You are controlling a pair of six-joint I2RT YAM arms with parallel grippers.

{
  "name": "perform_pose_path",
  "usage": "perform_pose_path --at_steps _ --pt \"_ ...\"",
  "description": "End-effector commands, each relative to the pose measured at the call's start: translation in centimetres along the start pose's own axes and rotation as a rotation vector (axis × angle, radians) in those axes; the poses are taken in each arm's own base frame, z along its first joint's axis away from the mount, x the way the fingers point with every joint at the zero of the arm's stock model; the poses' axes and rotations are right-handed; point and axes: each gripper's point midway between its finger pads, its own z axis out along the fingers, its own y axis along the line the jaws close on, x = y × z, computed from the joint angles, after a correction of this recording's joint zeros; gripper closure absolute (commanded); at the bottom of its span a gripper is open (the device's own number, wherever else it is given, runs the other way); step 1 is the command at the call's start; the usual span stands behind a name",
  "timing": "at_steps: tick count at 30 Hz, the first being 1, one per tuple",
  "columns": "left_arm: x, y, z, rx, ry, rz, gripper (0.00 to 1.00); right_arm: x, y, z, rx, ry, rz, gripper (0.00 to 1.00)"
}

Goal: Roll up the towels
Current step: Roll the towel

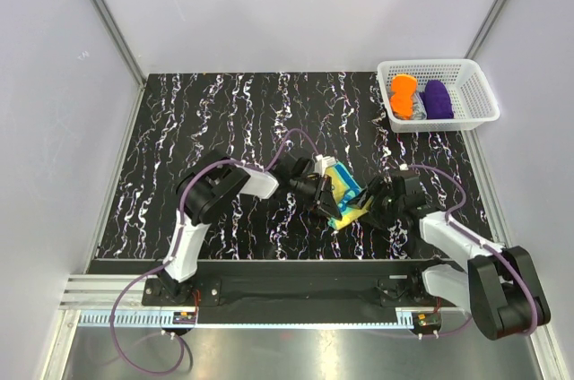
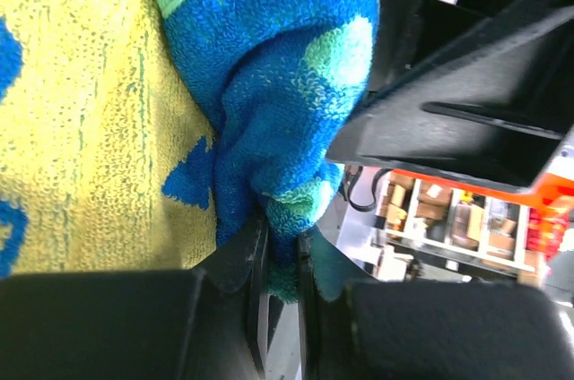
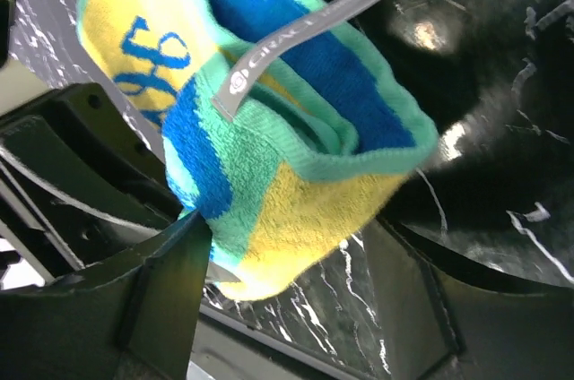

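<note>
Teal-blue-yellow towel (image 1: 345, 194) is up off the black marbled table (image 1: 206, 129), hanging between the two claws near the front-middle of the mat. In the top view its long axis looks like roughly 11-to-5, partly bunched, so I can't call it a finished roll.

Left gripper (image 1: 318, 190) sits at the towel's 9 o'clock. On the left wrist cam its jaws are nearly together, pinching a bunched blue fold of the towel (image 2: 269, 129); cloth is squeezed into the slot at the left gripper (image 2: 280, 246).

Right gripper (image 1: 372, 201) sits at the towel's 4 o'clock. On the right wrist cam the towel (image 3: 296, 174) pokes down between its fingers; the right gripper (image 3: 296, 272) is wide. One finger touches the cloth at the cam's 8 o'clock and the other stands apart at 4 o'clock, so no grip there. Grey hang tag (image 3: 305, 30) sticks out towards 1 o'clock.

My read: the right claw is the one to close. The free end is already between its jaws, so it needs a squeeze, not a reach. Left is the anchor.

Orange towel (image 1: 404, 95) looks rolled and sits in the white basket (image 1: 484, 93) at the table's 1 o'clock, beside a purple bundle (image 1: 438, 99). It's well apart from both claws.
</note>
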Motion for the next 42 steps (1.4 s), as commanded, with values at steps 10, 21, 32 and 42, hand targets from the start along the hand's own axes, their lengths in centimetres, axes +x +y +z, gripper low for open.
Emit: perform_pose_path --at_steps 10,21,32,42 --pt "0.6 -1.4 -0.3 0.070 0.036 -0.016 0.73 -0.8 0.3 2.4 0.017 -0.046 -0.050 0.57" --pt "-1.3 0.6 -4.4 -0.363 -0.179 0.189 0.39 0.5 -0.7 1.6 0.118 0.000 -0.063 0.69" --pt "-0.8 -1.3 -7.8 -0.899 -0.451 0.680 0.35 1.3 -0.7 0.9 0.182 0.046 -0.088 0.76" --pt "2.9 -5.4 -4.0 -1.091 -0.575 1.044 0.35 1.2 -0.6 0.6 0.228 0.082 -0.105 0.76"
